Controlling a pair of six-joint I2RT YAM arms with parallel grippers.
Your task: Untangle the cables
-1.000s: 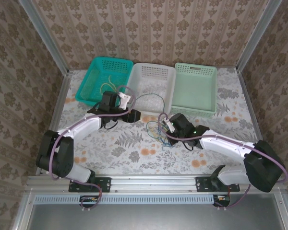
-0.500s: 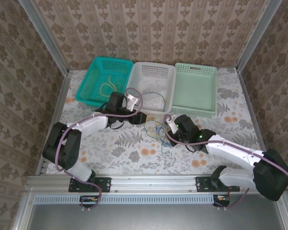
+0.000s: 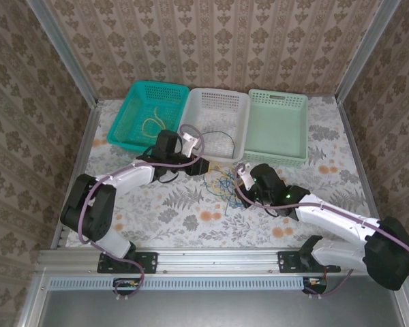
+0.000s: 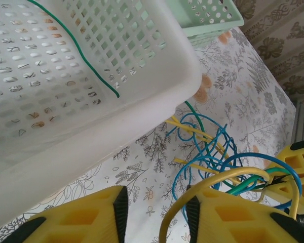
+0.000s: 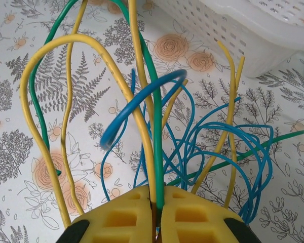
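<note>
Tightly, the right fingers [image 5: 122, 215] pinch yellow and green cables [image 5: 154, 152], while the left fingers [image 4: 81, 220] stand apart, empty.

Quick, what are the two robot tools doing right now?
Left tool: open, holding nothing.
Right tool: closed on yellow and green cables.

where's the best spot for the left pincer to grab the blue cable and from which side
Its raised arc: the blue cable stands off the mat there, beside the yellow cable and green cable pinched in the right pincer. Probably come from above on the basket side, open left pincer jaws across the arc.
</note>
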